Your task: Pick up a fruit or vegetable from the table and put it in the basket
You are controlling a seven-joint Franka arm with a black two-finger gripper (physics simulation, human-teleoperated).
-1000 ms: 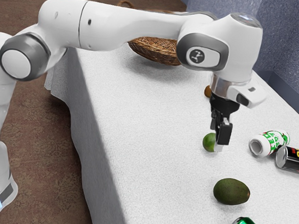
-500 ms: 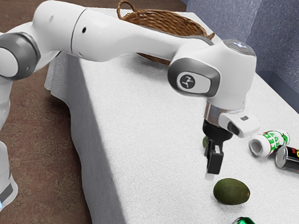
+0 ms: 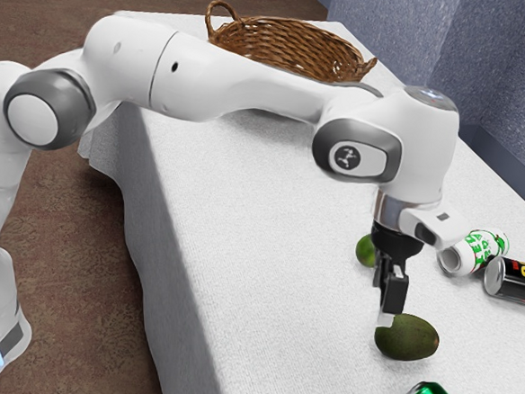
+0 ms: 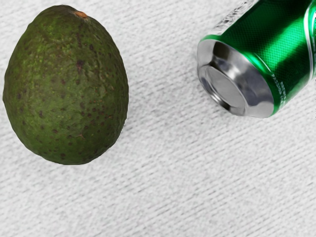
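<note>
Nice bare stretch from avocado (image 3: 409, 338) to table edge (image 3: 190, 283), exterior view's left. Lying lengthwise roughly left-to-right there. Can't tell gripper (image 3: 387, 317) open from closed, honestly.

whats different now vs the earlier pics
The gripper has moved from near the lime to near the avocado, toward the exterior view's lower edge. The arm has lowered too, uncovering more of the basket. Nothing has been picked up. The avocado, lime, basket, green can, white-and-green can and black can stayed where they were.
</note>
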